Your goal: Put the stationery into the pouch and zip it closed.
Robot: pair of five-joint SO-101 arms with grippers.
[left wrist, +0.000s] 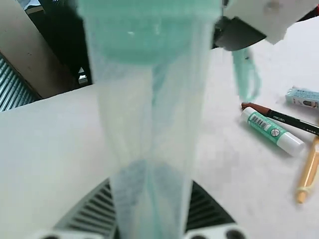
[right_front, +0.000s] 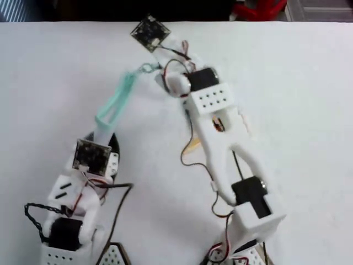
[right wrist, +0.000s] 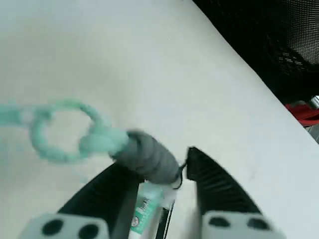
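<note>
The left gripper [left wrist: 149, 201] is clamping its jaws on one end of a translucent mint-green fabric pouch [left wrist: 149, 99]. In the high view the pouch [right_front: 118, 99] is stretching away from that gripper [right_front: 106, 138] in a narrow band across the white table [right_front: 287, 66]. At the pouch's far end, the right gripper [right_front: 161, 77] is meeting a mint-green cord loop [right_front: 146, 68]. The right wrist view is giving the closer look. The right gripper [right wrist: 157, 164] is standing narrowly parted, its black jaws pinching a grey zip pull [right wrist: 149, 157], and the cord loop [right wrist: 62, 132] is trailing off the pull. The left wrist view is showing the stationery lying on the table beside the pouch. There is a green-and-white glue stick [left wrist: 271, 130], with a dark brown pen [left wrist: 279, 117] just beside it. An orange pen [left wrist: 309, 172] and a small pale-blue block [left wrist: 301, 97] are lying further from the pouch. In the high view the right arm is lying over that side of the pouch. The glue stick [right wrist: 144, 211] is also peeking through the gap between the right gripper's jaws, below the zip pull.
</note>
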